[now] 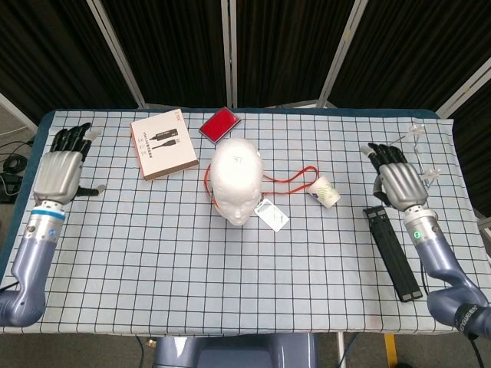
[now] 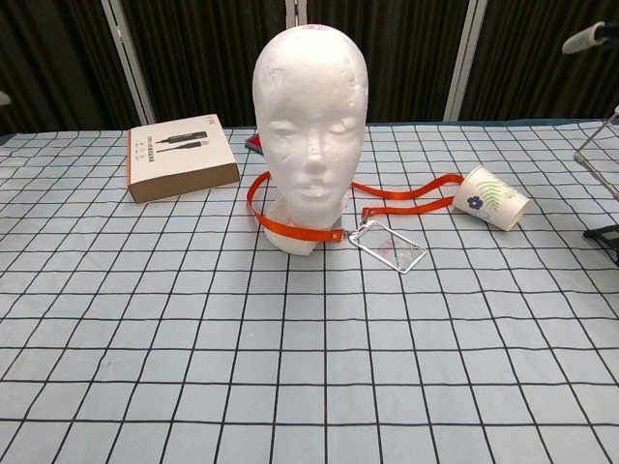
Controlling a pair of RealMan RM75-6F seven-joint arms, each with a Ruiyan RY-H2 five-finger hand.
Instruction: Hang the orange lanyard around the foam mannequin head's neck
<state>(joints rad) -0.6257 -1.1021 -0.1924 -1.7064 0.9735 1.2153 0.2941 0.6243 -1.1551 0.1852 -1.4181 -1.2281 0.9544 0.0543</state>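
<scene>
The white foam mannequin head [image 1: 238, 180] [image 2: 311, 116] stands upright at the middle of the checked table. The orange lanyard [image 1: 288, 178] [image 2: 290, 225] loops around its neck base and trails right along the cloth toward a paper cup. Its clear badge holder [image 1: 271, 215] [image 2: 389, 246] lies flat in front of the head. My left hand [image 1: 60, 169] hovers open at the far left edge, fingers spread. At the far right my right hand [image 1: 400, 180] is open too, with nothing in it. Only a fingertip [image 2: 586, 39] of it shows in the chest view.
A brown box [image 1: 163, 153] [image 2: 182, 157] lies left of the head, a red case [image 1: 219, 124] behind it. A flowered paper cup [image 1: 325, 191] [image 2: 492, 197] lies on its side to the right. A black tripod [image 1: 393, 249] and a clear acrylic stand [image 1: 418, 157] sit at the right edge.
</scene>
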